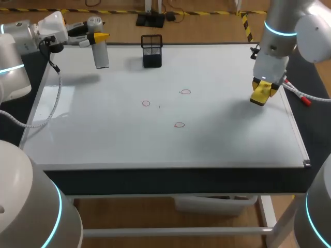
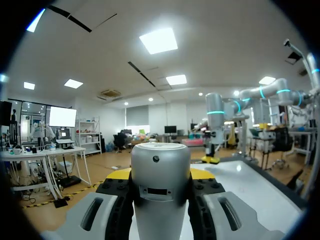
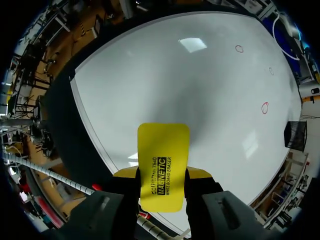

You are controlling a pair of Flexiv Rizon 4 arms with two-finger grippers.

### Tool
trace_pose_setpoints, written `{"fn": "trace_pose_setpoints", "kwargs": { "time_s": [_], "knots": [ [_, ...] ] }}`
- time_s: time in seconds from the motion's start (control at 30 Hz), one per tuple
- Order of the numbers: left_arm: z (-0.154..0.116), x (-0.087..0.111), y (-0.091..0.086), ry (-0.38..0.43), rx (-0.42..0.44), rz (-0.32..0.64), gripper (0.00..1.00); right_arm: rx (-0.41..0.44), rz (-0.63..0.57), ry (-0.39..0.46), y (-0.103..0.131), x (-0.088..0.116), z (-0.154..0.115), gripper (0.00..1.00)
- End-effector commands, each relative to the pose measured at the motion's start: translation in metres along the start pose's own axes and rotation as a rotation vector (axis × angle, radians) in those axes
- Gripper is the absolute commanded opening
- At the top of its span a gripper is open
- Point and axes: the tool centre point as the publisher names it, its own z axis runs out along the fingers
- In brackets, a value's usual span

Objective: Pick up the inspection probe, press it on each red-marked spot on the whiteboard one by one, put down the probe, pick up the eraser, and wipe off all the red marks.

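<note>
In the head view the left end effector (image 1: 96,37) is at the far left corner of the whiteboard (image 1: 103,134), closed on the inspection probe (image 1: 100,51), a grey cylinder that hangs from it with its shadow lying apart on the board. The left wrist view shows what the head view cannot: the probe (image 2: 160,185) sits squarely between the two fingers, both pressing its sides, and its rounded end points up. The right end effector (image 1: 264,89) is near the whiteboard's right edge, gripping the yellow eraser (image 1: 261,94). The right wrist view shows the eraser's (image 3: 162,167) flat printed face clamped between the fingers of the right end effector (image 3: 162,176), over the board's edge strip; it is held clear of the surface. Three red marks (image 1: 179,124) are spread around the board's middle, well apart from both tools. A black mesh pen holder (image 1: 151,50) stands at the far edge.
</note>
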Motion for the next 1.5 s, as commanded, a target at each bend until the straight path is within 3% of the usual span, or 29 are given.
{"fn": "trace_pose_setpoints", "kwargs": {
  "time_s": [0.03,0.27,0.67,1.03,1.5],
  "knots": [
    [0.000,0.001,-0.001,-0.004,0.000,0.003,0.00,0.002,-0.001,0.003,-0.001,0.000,0.000,0.00],
    [0.000,0.001,-0.001,-0.004,0.000,0.003,0.00,0.002,-0.001,0.003,-0.001,0.000,0.000,0.00],
    [0.049,0.065,-0.009,0.131,0.022,-0.015,0.00,0.002,-0.001,0.003,-0.001,0.000,0.000,0.00],
    [0.082,0.119,-0.006,0.252,0.049,-0.025,0.00,0.002,-0.001,0.003,-0.001,0.000,0.000,0.00],
    [0.091,0.181,0.012,0.346,0.071,-0.052,0.00,0.002,-0.001,0.003,-0.001,0.000,0.000,0.00]
  ]
}}
